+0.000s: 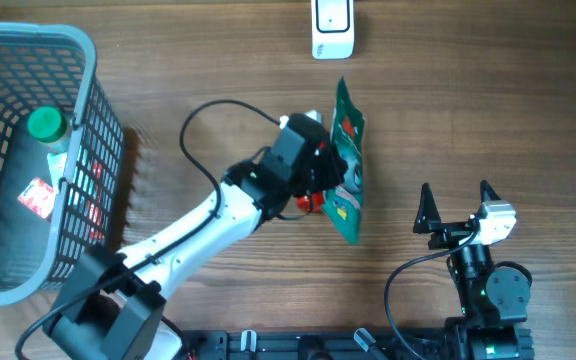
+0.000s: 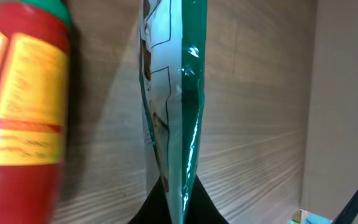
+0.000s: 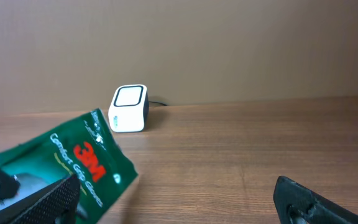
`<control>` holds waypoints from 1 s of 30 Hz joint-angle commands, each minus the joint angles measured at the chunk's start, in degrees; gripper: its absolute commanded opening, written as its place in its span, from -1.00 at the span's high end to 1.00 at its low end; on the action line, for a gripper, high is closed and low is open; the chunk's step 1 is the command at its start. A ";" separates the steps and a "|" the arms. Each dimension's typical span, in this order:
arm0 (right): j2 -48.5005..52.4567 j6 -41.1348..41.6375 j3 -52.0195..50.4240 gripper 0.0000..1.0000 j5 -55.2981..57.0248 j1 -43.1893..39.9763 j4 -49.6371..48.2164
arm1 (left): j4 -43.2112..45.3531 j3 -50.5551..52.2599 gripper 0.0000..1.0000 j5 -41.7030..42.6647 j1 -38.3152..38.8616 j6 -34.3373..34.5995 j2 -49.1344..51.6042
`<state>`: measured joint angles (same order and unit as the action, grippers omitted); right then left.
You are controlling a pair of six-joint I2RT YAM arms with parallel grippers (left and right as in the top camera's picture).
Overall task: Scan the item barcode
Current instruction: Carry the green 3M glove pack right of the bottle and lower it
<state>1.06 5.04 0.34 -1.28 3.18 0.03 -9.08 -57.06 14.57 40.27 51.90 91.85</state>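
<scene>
Green packet [image 1: 349, 160] pinched edgewise in left tool [image 1: 322, 181].

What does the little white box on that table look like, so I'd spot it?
Start at the wooden table, along its far edge. The white box stands alone there, beyond the green packet. Nothing else on the wood is white and boxy.

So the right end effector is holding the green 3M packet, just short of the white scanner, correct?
Not quite. The left end effector is holding the green 3M packet, just short of the white scanner. The overhead view shows it; the right end effector is open and empty.
</scene>
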 commanded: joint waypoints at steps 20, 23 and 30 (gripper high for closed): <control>-0.50 -0.52 -0.04 -0.99 -0.46 0.13 -0.17 | 11.47 0.94 0.65 -4.63 6.82 5.35 14.47; -0.50 -0.52 -0.04 -0.99 -0.46 0.13 -0.17 | 11.28 0.94 0.40 -4.66 7.78 5.33 14.73; -0.50 -0.52 -0.04 -0.99 -0.46 0.13 -0.17 | 11.04 0.81 -0.42 -4.59 10.29 0.35 13.73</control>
<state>1.06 5.04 0.34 -1.28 3.18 0.03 2.04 -56.47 10.31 49.67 56.34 105.89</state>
